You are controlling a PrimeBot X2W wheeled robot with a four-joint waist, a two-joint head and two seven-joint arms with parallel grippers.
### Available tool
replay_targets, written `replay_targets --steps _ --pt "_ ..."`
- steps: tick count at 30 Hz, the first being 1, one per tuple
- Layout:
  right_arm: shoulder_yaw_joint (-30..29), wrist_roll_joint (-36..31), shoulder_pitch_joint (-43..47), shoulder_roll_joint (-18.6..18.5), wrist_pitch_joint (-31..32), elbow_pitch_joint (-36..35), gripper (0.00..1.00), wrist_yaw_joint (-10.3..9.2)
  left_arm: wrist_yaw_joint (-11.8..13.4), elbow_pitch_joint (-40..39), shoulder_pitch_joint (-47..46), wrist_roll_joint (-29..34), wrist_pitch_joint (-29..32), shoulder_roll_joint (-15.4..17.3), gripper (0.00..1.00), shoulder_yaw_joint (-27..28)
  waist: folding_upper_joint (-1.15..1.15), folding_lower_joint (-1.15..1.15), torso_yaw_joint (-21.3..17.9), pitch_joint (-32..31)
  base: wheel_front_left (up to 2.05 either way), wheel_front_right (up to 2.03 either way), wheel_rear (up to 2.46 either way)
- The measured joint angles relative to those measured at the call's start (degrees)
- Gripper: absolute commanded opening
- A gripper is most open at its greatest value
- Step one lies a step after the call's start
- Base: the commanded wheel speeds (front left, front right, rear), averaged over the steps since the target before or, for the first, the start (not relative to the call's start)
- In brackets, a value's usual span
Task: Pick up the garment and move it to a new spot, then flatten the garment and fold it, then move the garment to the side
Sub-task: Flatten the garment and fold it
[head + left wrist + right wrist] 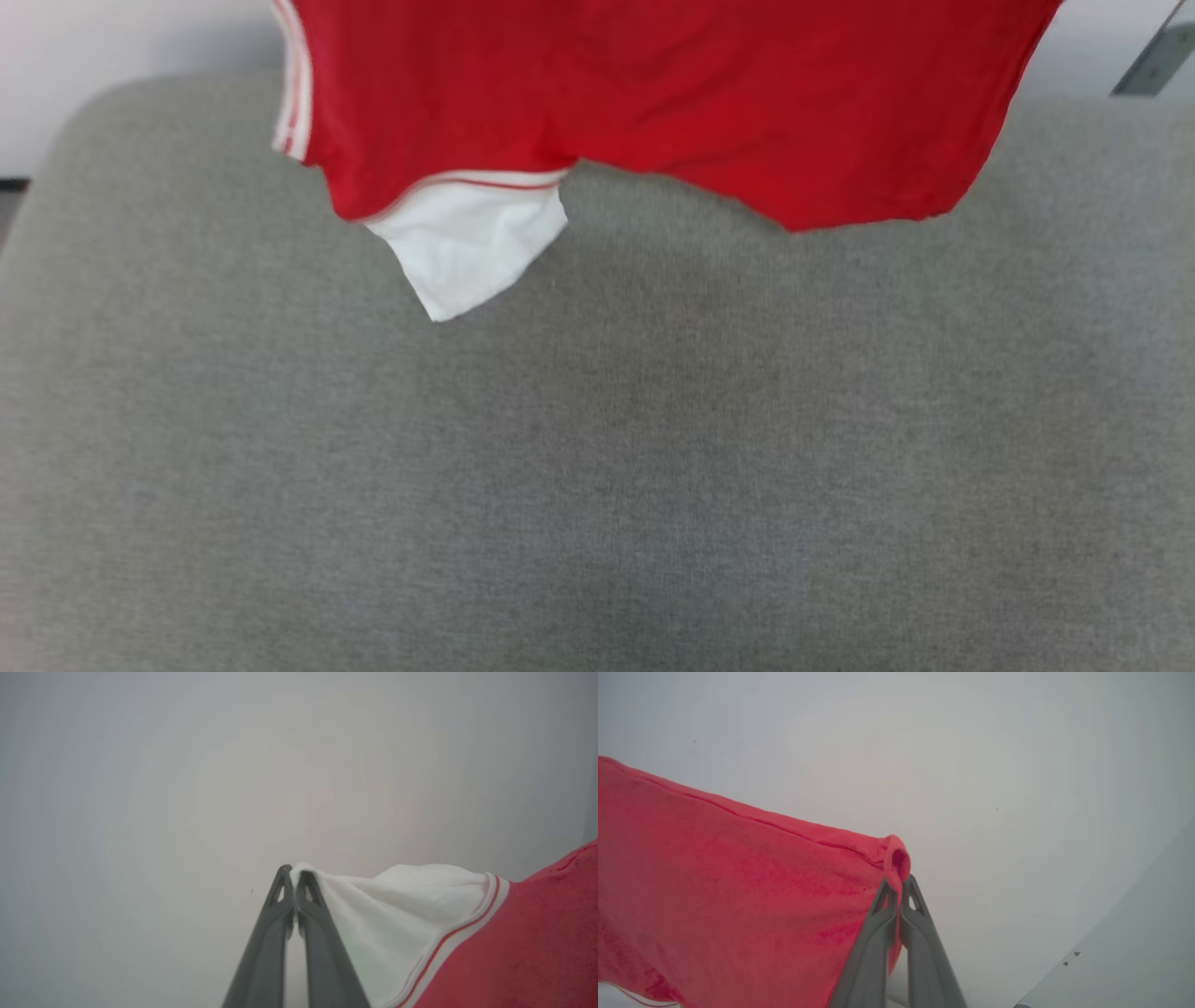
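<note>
— T-shirt (pixel 653 93), where's it at?
— Red, up in the air over the far side of the grey upholstered surface (pixel 597 467), spread btwn both arms. Second sleeve (pixel 471 238) dangles lowest; can't tell if it touches.
— L gripper (pixel 294 873)?
— Fingers pinched tight on the tip of a white sleeve (pixel 397 905), red-striped seam nearby.
— R gripper (pixel 899 884)?
— Also clamped closed, on a rolled red hem corner. Pale wall (pixel 1017 765) behind.

Wide grey fabric-covered surface (pixel 597 467) here, woven texture, rounded far corners, running up to a pale wall (pixel 140 37). Over its far part hangs the garment (pixel 653 93), white sleeve (pixel 467 243) lowest; whether it touches, can't tell.
</note>
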Motion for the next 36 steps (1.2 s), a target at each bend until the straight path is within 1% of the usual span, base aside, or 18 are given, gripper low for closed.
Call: replay_targets --steps 6,9,11,15,17,19,21,24,26,27,30,33,36 --pt "-2.34 -6.32 -3.42 3.61 -6.04 2.59 0.0 0.0 -0.05 5.69 -5.3 2.41 -4.35 -3.42 0.0 -0.53 0.0 0.0 -0.57 4.76 0.0 0.0 0.0" --pt "-3.36 -10.11 -6.44 5.67 -10.55 5.05 0.0 0.0 0.04 8.57 -8.99 4.3 -7.8 -5.12 0.0 -0.63 0.0 0.0 -0.99 7.49 0.0 0.0 0.0" --pt "-4.36 -13.02 -8.92 6.64 -14.68 6.95 0.0 0.0 0.85 10.36 -11.89 5.25 -10.81 -6.24 0.0 -0.4 0.0 0.0 -1.27 9.39 0.0 0.0 0.0" --pt "-7.61 -20.54 -12.61 7.22 -24.41 9.76 0.0 -0.01 1.91 13.18 -17.06 6.95 -17.52 -8.47 0.0 0.3 0.0 0.0 -1.69 13.3 0.0 0.0 0.0" --pt "-9.04 -24.49 -13.86 7.24 -29.16 10.72 0.0 0.0 2.34 13.74 -19.13 7.47 -20.19 -9.06 0.0 1.15 0.0 0.0 -1.79 15.15 0.0 0.0 0.0" --pt "-10.14 -26.98 -14.71 7.39 -32.5 11.88 0.0 -0.01 2.09 13.18 -20.39 8.03 -21.51 -9.34 0.0 1.99 0.0 0.0 -1.77 16.83 0.0 0.0 0.0" --pt "-10.66 -28.96 -14.69 7.39 -33.99 13.4 0.0 0.0 1.47 12.33 -20.03 8.44 -21.76 -9.55 0.0 2.59 0.0 0.0 -1.6 18.26 0.0 0.0 0.0" --pt "-9.88 -29.4 -12.71 7.47 -34.67 16.21 0.0 0.0 0.64 10.17 -16.33 8.78 -21.82 -9.4 0.0 3.22 0.0 0.0 -0.89 19.31 0.0 0.0 0.0" --pt "-8.06 -28.7 -10.33 7.49 -34.86 17.68 0.0 0.0 0.15 10.46 -12.11 7.71 -21.92 -9.16 0.0 2.42 0.0 0.0 -0.5 19.16 0.0 0.0 0.0" --pt "-7.2 -27.67 -9.15 7.43 -34.46 18.46 0.0 0.0 -0.05 10.34 -9.94 7.24 -21.35 -8.94 0.0 1.65 0.0 0.0 -0.36 18.88 0.0 0.0 0.0" --pt "-4.02 -23.76 -4.92 6.51 -33.31 19.56 0.0 0.0 -0.25 8.35 -3.59 4.21 -16.89 -7.95 0.0 -0.74 0.0 0.0 0.04 17.43 0.0 0.0 0.0" --pt "-0.85 -18.24 0.37 5.27 -31.61 19.02 0.0 0.0 -0.32 3.43 3.86 0.82 -11.95 -5.81 0.0 -3.77 0.0 0.0 0.47 15.13 0.0 0.0 0.0" --pt "2.82 -12.14 6.58 3.31 -28.42 16.46 0.0 0.0 -0.32 -2.35 11.99 -3.12 -7.27 -1.45 0.0 -5.67 0.0 0.0 0.98 12.39 0.0 0.0 0.0"
